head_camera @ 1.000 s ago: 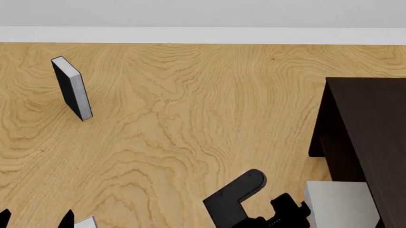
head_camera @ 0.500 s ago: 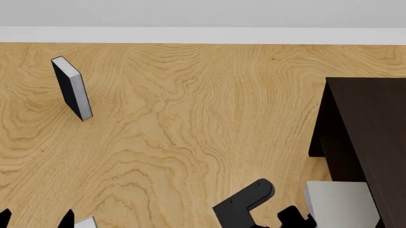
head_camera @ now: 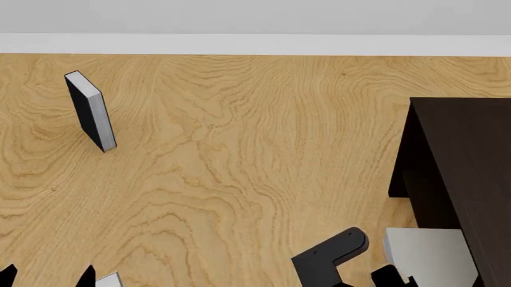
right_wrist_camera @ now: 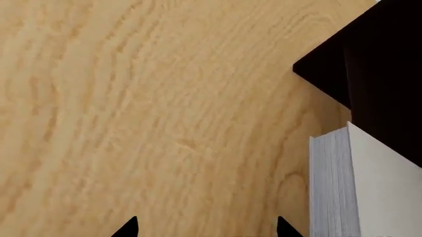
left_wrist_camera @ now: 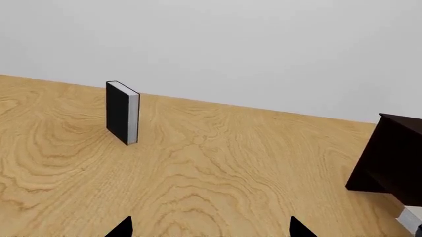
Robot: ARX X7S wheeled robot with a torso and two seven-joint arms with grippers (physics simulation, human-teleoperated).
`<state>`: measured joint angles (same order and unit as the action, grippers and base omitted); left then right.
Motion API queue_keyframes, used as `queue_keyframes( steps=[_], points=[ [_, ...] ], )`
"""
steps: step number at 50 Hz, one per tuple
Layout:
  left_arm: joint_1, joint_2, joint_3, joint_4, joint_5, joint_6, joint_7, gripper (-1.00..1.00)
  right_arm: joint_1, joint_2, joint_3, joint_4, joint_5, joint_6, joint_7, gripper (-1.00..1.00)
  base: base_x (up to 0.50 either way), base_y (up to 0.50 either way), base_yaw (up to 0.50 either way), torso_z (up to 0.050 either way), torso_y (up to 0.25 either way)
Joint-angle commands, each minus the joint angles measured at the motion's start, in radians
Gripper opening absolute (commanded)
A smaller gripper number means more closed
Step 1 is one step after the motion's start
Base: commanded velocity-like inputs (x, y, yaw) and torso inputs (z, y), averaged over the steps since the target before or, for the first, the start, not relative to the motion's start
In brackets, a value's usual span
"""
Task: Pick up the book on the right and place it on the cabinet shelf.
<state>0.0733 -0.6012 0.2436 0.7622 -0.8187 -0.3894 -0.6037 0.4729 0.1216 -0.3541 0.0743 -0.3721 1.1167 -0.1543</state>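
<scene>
In the head view, the right gripper (head_camera: 355, 263) is seen at about 5 o'clock, angled toward 2 o'clock, just beside the grey book (head_camera: 427, 257); nothing is held, its fingertips (right_wrist_camera: 128, 227) apart. The book lies flat by the dark cabinet (head_camera: 467, 173) at 4 o'clock. The left gripper (head_camera: 48, 276), at 7 o'clock, is spread and empty. A black-covered book (head_camera: 92, 110) stands upright at 10 o'clock.
</scene>
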Motion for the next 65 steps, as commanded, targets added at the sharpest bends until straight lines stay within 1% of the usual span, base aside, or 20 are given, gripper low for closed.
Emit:
queue_keyframes(
  steps=[1, 23, 36, 65],
  points=[
    [0.001, 0.001, 0.003, -0.008, 0.002, 0.005, 0.003, 1.0, 0.024, 0.002, 0.028, 0.07, 0.015, -0.028, 0.03, 1.0, 0.0, 0.0, 0.0, 0.0, 0.0],
    [0.01, -0.001, 0.0, -0.015, 0.001, 0.019, 0.006, 1.0, 0.078, -0.006, 0.07, 0.178, 0.026, -0.069, 0.111, 1.0, 0.0, 0.0, 0.0, 0.0, 0.0],
    [0.013, -0.002, 0.002, -0.017, 0.002, 0.025, 0.007, 1.0, 0.096, 0.007, 0.091, 0.174, 0.018, -0.044, 0.142, 1.0, 0.0, 0.0, 0.0, 0.0, 0.0],
    [0.005, -0.001, 0.01, -0.024, -0.002, 0.024, 0.002, 1.0, 0.124, 0.036, 0.07, 0.139, 0.003, 0.003, 0.15, 1.0, 0.0, 0.0, 0.0, 0.0, 0.0]
  ],
)
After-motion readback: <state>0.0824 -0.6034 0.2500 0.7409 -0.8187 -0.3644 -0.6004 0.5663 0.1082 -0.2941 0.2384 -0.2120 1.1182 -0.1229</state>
